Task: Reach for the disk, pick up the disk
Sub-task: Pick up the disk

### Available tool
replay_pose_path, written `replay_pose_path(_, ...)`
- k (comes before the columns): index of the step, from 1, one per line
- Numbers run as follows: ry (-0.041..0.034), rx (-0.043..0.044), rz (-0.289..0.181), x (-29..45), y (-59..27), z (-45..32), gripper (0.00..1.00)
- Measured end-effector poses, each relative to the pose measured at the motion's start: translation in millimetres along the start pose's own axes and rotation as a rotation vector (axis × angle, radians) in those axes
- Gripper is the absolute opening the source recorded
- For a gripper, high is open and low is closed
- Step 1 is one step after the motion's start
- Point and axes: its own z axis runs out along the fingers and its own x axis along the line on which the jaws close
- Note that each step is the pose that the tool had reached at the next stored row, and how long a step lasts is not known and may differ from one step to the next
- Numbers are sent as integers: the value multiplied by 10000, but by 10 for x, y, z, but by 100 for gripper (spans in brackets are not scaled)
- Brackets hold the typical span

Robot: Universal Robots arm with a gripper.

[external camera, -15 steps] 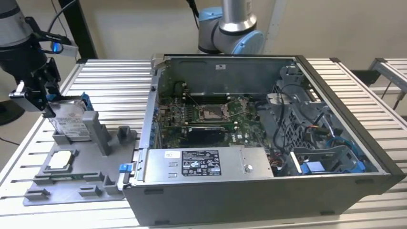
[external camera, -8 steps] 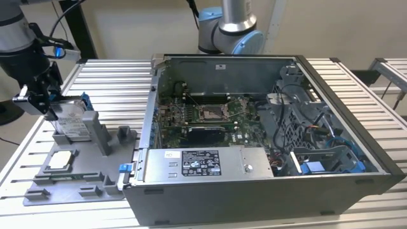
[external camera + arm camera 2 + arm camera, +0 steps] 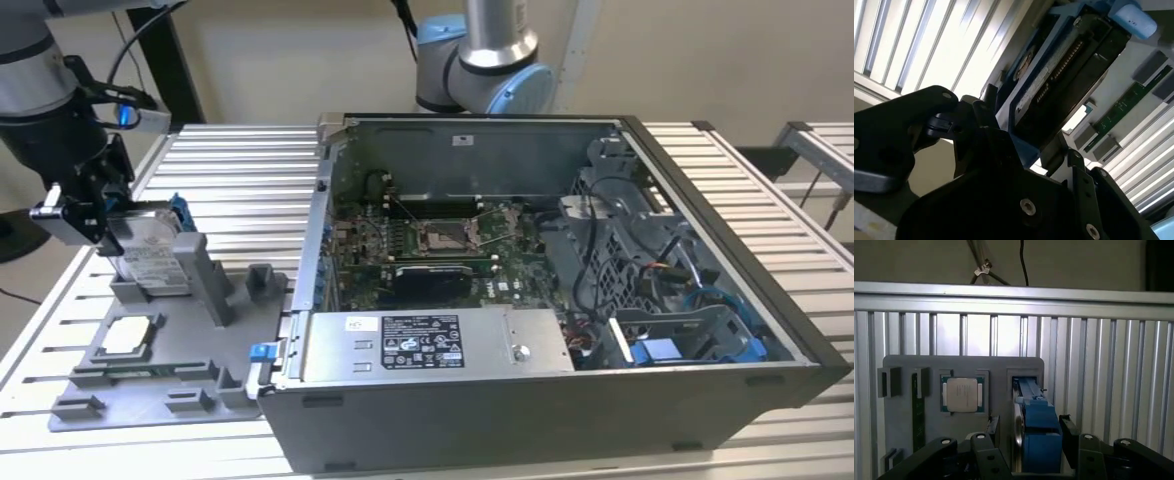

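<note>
Currently at the end of the reach, grasp apparently not yet made: one pincer (image 3: pixel 1030 426), spread, straddles one disk (image 3: pixel 150 262) standing on edge in one grey fixture (image 3: pixel 160 392) at the exterior view's left, beside one computer case (image 3: pixel 534 425). One chip (image 3: pixel 961 394) lies near. Lifting likely calls for closing squarely on both faces.

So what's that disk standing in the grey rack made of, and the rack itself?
The disk looks like bare silver-grey metal, dully shiny, with a white paper-like label. The bracket round its edges looks like smooth blue plastic. The rack is evenly matte grey, probably plastic.
</note>
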Motion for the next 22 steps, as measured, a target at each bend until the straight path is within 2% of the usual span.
replay_pose_path(12,0,4,0,0,0,10,100)
replay_pose_path(13,0,4,0,0,0,11,0)
replay_pose_path(22,0,4,0,0,0,16,0)
